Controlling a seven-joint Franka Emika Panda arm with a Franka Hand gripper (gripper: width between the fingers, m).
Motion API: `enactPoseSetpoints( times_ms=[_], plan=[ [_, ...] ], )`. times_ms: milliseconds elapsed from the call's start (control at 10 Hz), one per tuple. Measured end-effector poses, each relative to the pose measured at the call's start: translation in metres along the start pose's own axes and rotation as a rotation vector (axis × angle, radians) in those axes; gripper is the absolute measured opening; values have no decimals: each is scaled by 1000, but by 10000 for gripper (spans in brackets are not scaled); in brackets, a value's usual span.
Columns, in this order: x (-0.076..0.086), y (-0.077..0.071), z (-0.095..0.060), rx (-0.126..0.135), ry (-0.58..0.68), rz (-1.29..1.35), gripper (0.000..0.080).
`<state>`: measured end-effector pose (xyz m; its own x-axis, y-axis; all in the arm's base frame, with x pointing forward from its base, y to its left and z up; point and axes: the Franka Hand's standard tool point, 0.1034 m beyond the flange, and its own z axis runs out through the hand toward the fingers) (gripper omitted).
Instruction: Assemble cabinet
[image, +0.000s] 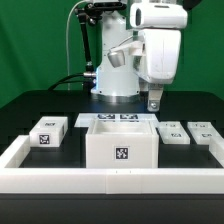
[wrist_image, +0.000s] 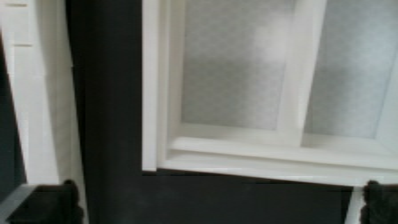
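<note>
The cabinet is a large white box with a black-and-white tag on its front, standing at the middle of the dark table. Small white tagged blocks lie at the exterior view's left and right, with another further right. My gripper hangs above the table, behind the cabinet's right corner, touching nothing. In the wrist view the gripper is open wide with only dark table between its fingertips. A white framed part with pale recessed panels lies beyond; I cannot tell which part it is.
The marker board lies flat behind the cabinet. A long low white rail runs along the front and up both sides of the table. The robot's base stands at the back.
</note>
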<state>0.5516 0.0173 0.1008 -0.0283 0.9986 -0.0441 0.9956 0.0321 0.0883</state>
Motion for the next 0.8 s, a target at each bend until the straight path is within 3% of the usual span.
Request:
enactPoseSetpoints(
  times_ms=[400,500,800],
  plan=[
    [0,-2,1,3,0,0,798],
    [0,-24,8,-6,9,4,798],
    [-1,-55,11,14,10,5,798]
  ],
)
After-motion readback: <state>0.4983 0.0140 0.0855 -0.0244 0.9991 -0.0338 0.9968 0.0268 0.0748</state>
